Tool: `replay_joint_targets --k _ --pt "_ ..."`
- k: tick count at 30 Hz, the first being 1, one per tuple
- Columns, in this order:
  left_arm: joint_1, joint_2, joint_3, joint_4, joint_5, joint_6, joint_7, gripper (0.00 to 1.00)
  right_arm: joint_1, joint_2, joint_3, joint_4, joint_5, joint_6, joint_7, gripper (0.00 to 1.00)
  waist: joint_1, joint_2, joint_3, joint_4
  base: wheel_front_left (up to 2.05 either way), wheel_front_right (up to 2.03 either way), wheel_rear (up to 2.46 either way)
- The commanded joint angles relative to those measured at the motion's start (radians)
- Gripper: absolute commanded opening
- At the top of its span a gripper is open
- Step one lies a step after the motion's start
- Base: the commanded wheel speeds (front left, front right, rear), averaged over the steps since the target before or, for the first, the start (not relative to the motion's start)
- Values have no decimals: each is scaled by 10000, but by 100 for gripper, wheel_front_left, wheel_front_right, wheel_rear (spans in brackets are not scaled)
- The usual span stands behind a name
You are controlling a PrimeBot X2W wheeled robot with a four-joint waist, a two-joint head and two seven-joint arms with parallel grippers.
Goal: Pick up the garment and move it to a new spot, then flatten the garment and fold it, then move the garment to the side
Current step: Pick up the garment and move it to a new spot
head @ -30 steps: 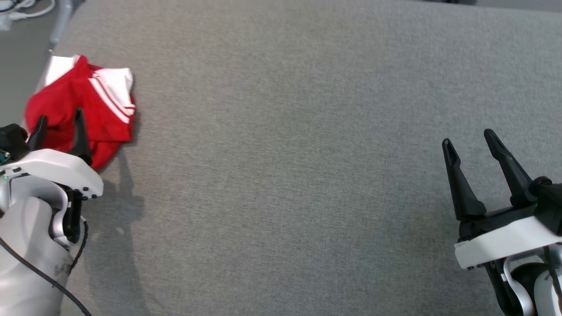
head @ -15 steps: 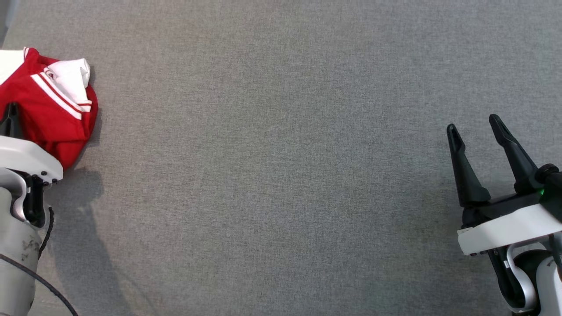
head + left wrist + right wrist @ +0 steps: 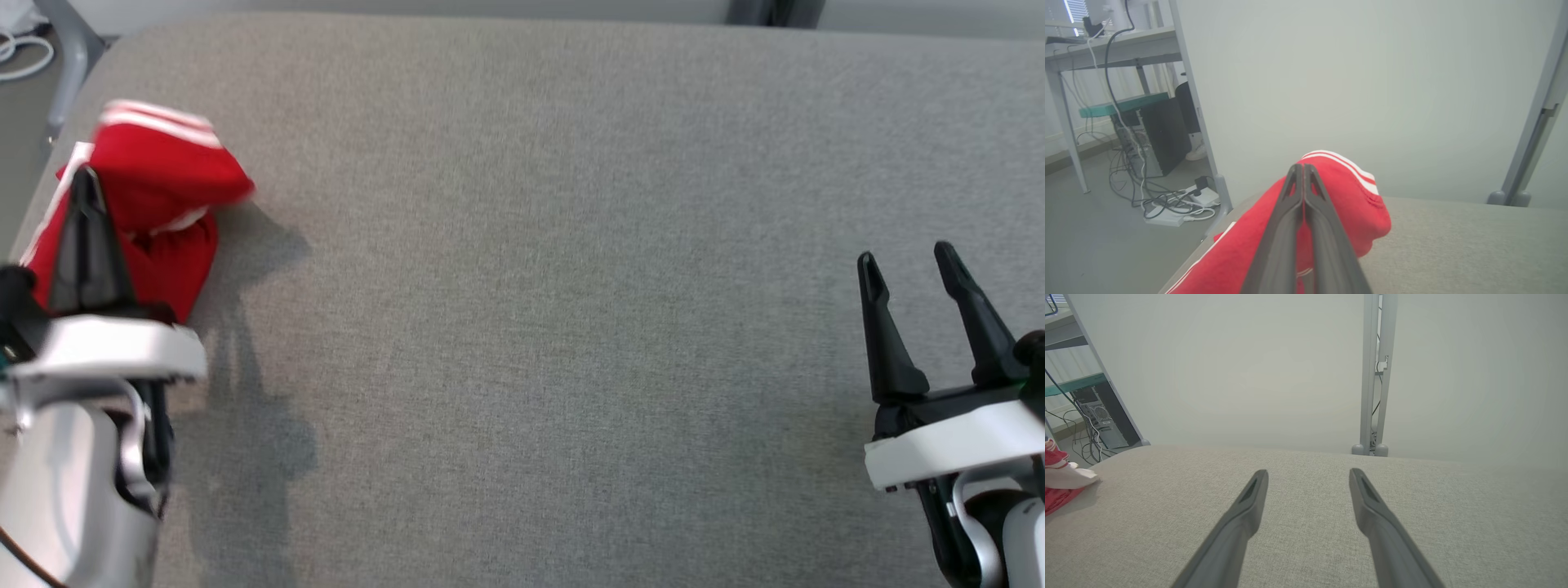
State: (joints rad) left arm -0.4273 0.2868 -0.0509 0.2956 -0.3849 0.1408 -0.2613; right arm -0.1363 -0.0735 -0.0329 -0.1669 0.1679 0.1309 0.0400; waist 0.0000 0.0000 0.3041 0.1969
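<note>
At the upper left of the head view, the left gripper (image 3: 82, 184) is pinching a bunched red garment (image 3: 163, 163) with white stripes, its two dark fingers pressed together on the cloth. The garment is sitting at the bench's (image 3: 531, 286) rounded left corner. Part of it is bulging up around the fingers and throwing a shadow to its right, so it seems to be partly raised.

In the left wrist view, red cloth is trailing along the bench's edge, with the floor (image 3: 1094, 245) and a tangle of cables (image 3: 1167, 204) lying below.

The main risk, as I judge it, is that the pinch is catching only a thin fold. If so, the cloth may be slipping free during the carry and dropping over that near edge onto the floor. A single-point hold is also leaving the garment crumpled, so it may be landing in a heap that is hard to flatten.

The garment is resting in no container; it is lying straight on the bench's grey fabric, and the wide middle stretch is offering room for a new spot.

At the lower right of the head view, the right gripper (image 3: 906, 257) is hovering with its fingers spread apart and holding nothing, well apart from the garment.
</note>
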Motion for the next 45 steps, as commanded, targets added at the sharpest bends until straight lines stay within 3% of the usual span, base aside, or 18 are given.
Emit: replay_joint_targets --k 1,13,25,33,40,45 --pt "347 -23 -3 -375 180 125 -35 0 157 5 -58 77 4 -4 -76 100 0 0 -379 -125 0 0 0" --pt "3802 -374 -573 -3809 727 1030 893 0 965 169 -58 354 122 -4 -218 100 0 0 -1750 -669 0 0 0" --pt "4025 -520 -1410 -5088 987 1015 1595 0 1049 203 77 216 172 -4 -41 100 0 0 -1949 -1753 0 0 0" --pt "2962 -1020 -2156 -4628 879 577 1450 0 832 203 251 270 367 -4 -100 100 0 0 -1508 -3254 0 0 0" --pt "1781 -1521 -2805 -3029 830 91 1246 0 662 205 317 459 731 -4 -371 100 0 0 -804 -4490 0 0 0" --pt "972 -1787 -3028 -1846 666 -187 1058 0 587 208 316 693 952 -4 -607 100 0 0 -412 -4898 0 0 0"
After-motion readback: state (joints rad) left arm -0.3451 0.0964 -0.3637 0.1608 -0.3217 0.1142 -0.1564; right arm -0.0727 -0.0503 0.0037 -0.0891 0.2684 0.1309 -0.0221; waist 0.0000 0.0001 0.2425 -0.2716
